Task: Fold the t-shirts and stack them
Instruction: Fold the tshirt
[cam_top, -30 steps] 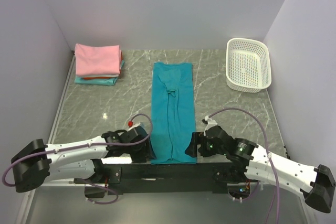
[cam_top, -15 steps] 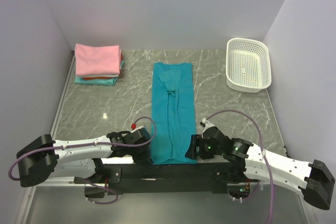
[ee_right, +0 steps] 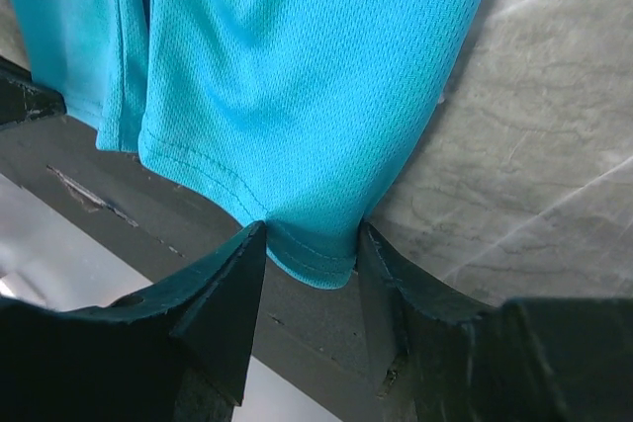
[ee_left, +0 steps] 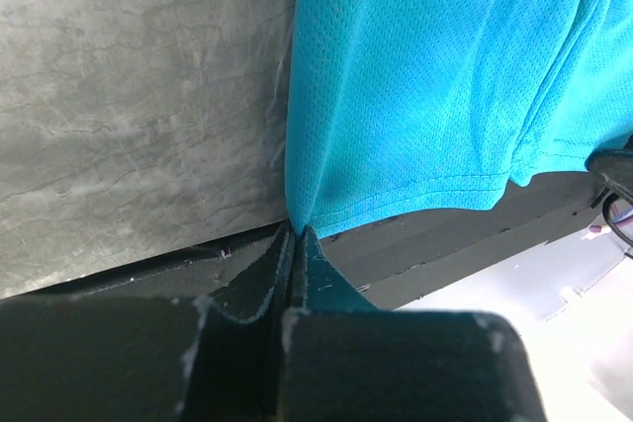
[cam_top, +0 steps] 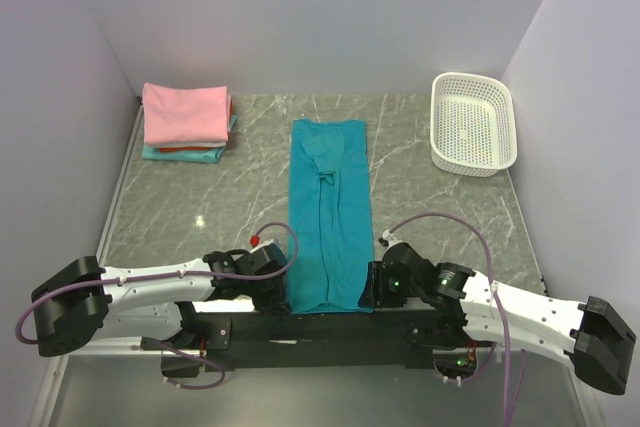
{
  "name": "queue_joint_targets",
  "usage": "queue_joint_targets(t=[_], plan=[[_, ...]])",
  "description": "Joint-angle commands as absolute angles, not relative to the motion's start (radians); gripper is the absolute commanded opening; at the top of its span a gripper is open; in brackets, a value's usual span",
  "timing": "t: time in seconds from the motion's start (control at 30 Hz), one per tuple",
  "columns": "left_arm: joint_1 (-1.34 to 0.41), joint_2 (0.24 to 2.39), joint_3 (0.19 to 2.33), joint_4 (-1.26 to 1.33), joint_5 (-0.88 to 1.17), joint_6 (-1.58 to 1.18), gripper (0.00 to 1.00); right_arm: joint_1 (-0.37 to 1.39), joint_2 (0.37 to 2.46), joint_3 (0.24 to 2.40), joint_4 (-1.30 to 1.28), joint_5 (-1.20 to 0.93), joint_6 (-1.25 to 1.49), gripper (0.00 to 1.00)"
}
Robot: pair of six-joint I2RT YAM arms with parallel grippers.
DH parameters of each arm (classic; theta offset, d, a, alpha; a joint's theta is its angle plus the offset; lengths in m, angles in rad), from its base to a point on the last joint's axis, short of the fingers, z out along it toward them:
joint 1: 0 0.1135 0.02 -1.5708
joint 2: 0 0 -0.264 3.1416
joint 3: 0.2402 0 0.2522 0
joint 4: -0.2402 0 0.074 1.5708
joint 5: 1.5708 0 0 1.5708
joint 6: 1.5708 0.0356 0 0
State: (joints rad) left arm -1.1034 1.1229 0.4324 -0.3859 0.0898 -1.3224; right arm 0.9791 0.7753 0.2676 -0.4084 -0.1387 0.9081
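Observation:
A teal-blue t-shirt [cam_top: 330, 212], folded into a long strip, lies down the middle of the table with its hem at the near edge. My left gripper [cam_top: 283, 292] is shut on the hem's near left corner; in the left wrist view the fingertips [ee_left: 296, 227] pinch the cloth [ee_left: 425, 76]. My right gripper [cam_top: 372, 285] is at the near right corner. In the right wrist view its jaws [ee_right: 312, 234] stand apart with the hem corner [ee_right: 297, 76] bunched between them. A pink folded t-shirt [cam_top: 185, 112] tops a stack at the far left, with red and aqua edges [cam_top: 185, 153] under it.
A white lattice basket [cam_top: 473, 122] stands at the far right of the grey marble table [cam_top: 230, 197]. A black strip [cam_top: 320, 322] runs along the near edge under the hem. Walls close in the left, back and right sides.
The left gripper has shut on the hem's left corner. The right gripper has come down onto the right corner, and its jaws have narrowed round it.

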Motion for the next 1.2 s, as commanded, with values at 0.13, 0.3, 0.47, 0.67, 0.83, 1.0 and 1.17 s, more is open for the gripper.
queue_joint_targets(t=[0.13,0.3,0.47,0.67,0.83,1.0,1.17], plan=[[-1.109,1.089,0.459,-0.388,0.078,-1.331,0.00,0.977,0.781,0.259,-0.460,-0.186,0.922,0.49],[-1.109,1.086,0.465,-0.388,0.083,-1.327,0.00,0.977,0.773,0.281,-0.492,-0.186,0.910,0.37],[-1.109,1.081,0.476,-0.382,0.086,-1.321,0.00,0.977,0.769,0.302,-0.466,-0.187,0.897,0.15],[-1.101,1.092,0.549,-0.403,0.049,-1.272,0.00,0.977,0.761,0.399,-0.469,-0.103,0.861,0.04],[-1.000,1.120,0.633,-0.411,0.035,-1.171,0.00,0.957,0.794,0.501,-0.483,0.020,0.815,0.01],[-0.867,1.175,0.753,-0.382,0.023,-1.062,0.00,0.804,0.868,0.584,-0.431,0.006,0.741,0.00],[-0.763,1.255,0.850,-0.341,0.011,-0.971,0.00,0.703,0.986,0.704,-0.335,0.014,0.644,0.00]])
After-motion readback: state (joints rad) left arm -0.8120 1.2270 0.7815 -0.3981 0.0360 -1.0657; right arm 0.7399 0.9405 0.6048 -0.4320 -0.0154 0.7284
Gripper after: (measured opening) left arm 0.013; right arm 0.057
